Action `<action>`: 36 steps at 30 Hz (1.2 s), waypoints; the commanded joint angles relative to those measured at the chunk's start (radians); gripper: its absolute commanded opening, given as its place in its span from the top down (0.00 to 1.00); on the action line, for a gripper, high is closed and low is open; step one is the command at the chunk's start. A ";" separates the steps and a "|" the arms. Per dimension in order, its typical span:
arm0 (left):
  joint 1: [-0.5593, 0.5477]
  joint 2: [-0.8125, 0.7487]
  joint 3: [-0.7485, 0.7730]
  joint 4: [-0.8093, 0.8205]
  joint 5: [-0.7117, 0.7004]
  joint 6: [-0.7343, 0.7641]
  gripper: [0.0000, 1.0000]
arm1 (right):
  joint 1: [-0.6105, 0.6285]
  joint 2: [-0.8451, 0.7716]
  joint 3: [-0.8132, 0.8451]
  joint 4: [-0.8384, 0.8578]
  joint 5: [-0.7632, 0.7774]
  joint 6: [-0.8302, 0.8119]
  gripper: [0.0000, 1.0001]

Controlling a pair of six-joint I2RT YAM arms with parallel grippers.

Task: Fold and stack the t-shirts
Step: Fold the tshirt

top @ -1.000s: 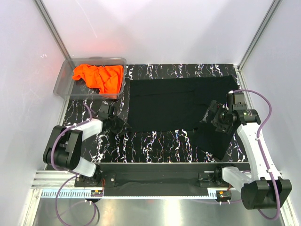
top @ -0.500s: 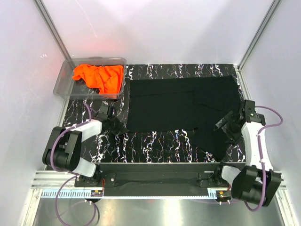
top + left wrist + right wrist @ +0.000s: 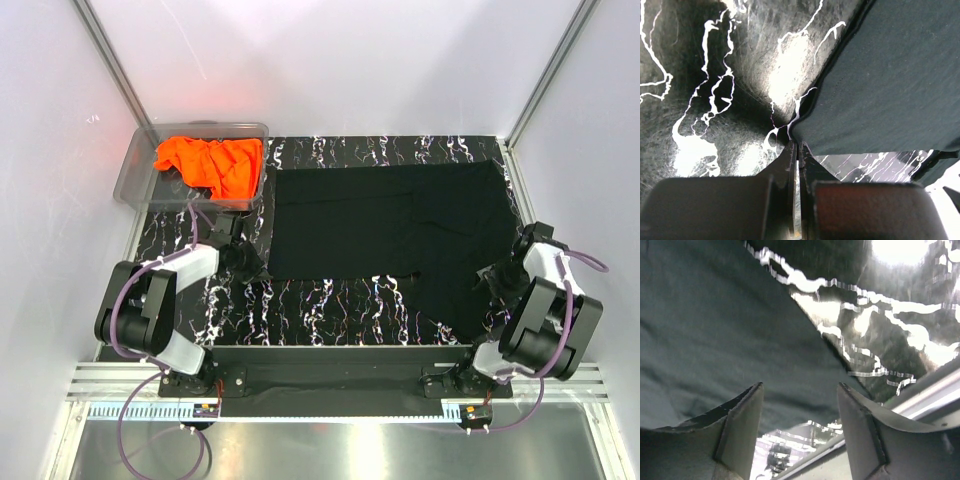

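Observation:
The black t-shirt (image 3: 390, 220) lies spread flat on the marbled table, with a flap hanging toward the near right. The orange t-shirt (image 3: 210, 165) sits crumpled in the clear bin (image 3: 135, 178) at the back left. My left gripper (image 3: 254, 265) is shut, its tips (image 3: 798, 146) touching the black shirt's (image 3: 890, 75) near-left corner; no fabric shows between the jaws. My right gripper (image 3: 497, 283) is open and empty, low over the shirt's (image 3: 715, 330) near-right part, by the table's right edge (image 3: 900, 405).
The marbled black-and-white table top (image 3: 330, 300) shows around the shirt. White enclosure walls stand close on the left, right and back. A metal rail (image 3: 300, 400) runs along the near edge by the arm bases.
My right arm has drawn back from the shirt's right middle to the table's right edge and folded low. My left gripper has edged slightly to the left.

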State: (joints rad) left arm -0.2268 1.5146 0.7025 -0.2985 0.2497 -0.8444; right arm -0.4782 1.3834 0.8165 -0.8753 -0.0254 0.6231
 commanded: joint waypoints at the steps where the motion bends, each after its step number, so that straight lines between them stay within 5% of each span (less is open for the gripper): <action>1: 0.003 0.018 0.034 -0.028 -0.038 0.059 1.00 | 0.000 0.034 0.029 0.059 0.053 0.020 0.36; 8: 0.003 0.013 0.049 -0.022 -0.027 0.067 1.00 | 0.000 0.111 0.035 0.090 0.116 -0.013 0.51; 21: 0.001 0.033 0.071 -0.027 -0.013 0.077 1.00 | 0.000 0.167 -0.022 0.165 0.128 0.010 0.59; 32: 0.003 0.009 0.074 -0.070 -0.010 0.108 1.00 | 0.000 0.140 -0.048 0.168 0.125 0.035 0.96; 36: 0.004 -0.016 0.057 -0.079 -0.016 0.122 1.00 | 0.000 0.094 -0.056 0.153 0.097 0.018 1.00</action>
State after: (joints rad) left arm -0.2268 1.5417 0.7525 -0.3534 0.2474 -0.7551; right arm -0.4778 1.5066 0.7963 -0.7227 0.0399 0.6495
